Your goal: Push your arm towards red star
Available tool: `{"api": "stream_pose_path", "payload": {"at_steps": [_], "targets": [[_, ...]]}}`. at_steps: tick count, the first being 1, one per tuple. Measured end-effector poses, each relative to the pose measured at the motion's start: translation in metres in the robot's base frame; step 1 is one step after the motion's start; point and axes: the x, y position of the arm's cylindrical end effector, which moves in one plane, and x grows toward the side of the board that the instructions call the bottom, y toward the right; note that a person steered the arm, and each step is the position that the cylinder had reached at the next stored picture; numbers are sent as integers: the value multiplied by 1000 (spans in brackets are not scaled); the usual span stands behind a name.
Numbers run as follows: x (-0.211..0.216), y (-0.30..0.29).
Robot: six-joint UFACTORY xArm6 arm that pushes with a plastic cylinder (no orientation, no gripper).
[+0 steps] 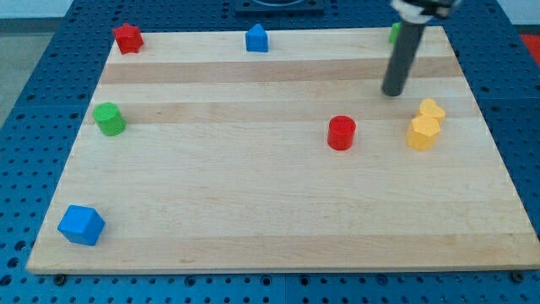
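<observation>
The red star (127, 38) lies at the board's top left corner. My tip (393, 92) rests on the board at the view's upper right, far to the right of the red star. It stands up and right of the red cylinder (341, 133) and up and left of the two yellow blocks (431, 110) (423, 133). A green block (394, 33) shows only partly behind the rod at the top edge.
A blue house-shaped block (256, 38) sits at the top middle edge. A green cylinder (109, 119) sits at the left side. A blue cube (81, 225) sits at the bottom left corner. The wooden board (270, 211) lies on a blue perforated table.
</observation>
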Motion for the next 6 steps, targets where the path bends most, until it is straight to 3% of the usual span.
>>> {"api": "stream_pose_path", "payload": {"at_steps": [2,5,6], "targets": [[-10,-130],[-16,-413],[-35,-458]]}}
